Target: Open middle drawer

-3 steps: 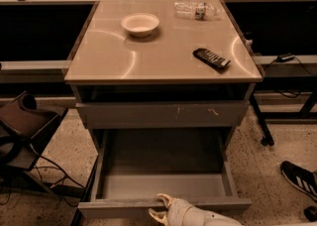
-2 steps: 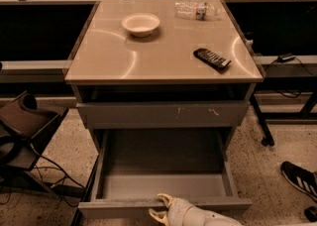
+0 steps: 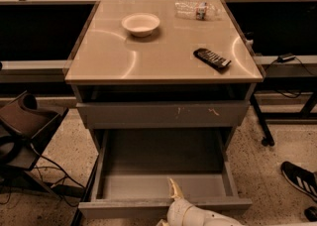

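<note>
"Middle drawer, plain grey handle-less front (image 3: 119,207): where is it?"

"Camera view: pulled far out beneath the scratched grey drawer front (image 3: 163,115). The white gripper (image 3: 173,194) sits at its lip, wide open. It probably slides stiff and light; hold the top lip."

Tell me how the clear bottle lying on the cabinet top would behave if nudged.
The bottle lies on its side on the glossy cabinet top, so it would probably roll. It looks like thin clear plastic, so it is likely light and squashy. The end effector is far away, at the front of the open middle drawer.
</note>
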`<state>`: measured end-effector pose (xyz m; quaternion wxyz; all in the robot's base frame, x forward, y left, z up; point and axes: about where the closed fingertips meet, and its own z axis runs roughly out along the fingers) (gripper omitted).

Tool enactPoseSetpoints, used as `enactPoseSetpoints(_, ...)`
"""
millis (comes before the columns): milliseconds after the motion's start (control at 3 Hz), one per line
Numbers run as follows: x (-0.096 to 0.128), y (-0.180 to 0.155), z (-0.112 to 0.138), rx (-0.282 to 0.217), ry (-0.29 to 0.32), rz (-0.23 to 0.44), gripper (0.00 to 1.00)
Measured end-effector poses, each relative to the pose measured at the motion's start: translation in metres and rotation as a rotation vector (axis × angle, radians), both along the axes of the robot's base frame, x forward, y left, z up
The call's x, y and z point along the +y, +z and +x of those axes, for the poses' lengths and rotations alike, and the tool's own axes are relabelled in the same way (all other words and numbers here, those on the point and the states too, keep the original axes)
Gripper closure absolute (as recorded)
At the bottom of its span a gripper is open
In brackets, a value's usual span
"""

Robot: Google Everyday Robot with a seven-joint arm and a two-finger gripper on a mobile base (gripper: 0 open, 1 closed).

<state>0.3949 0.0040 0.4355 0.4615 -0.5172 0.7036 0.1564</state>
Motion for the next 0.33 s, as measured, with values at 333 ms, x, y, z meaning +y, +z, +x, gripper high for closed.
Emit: enactPoseSetpoints(333,0.0,0.0,0.0,0.0,0.0,0.0,0.0)
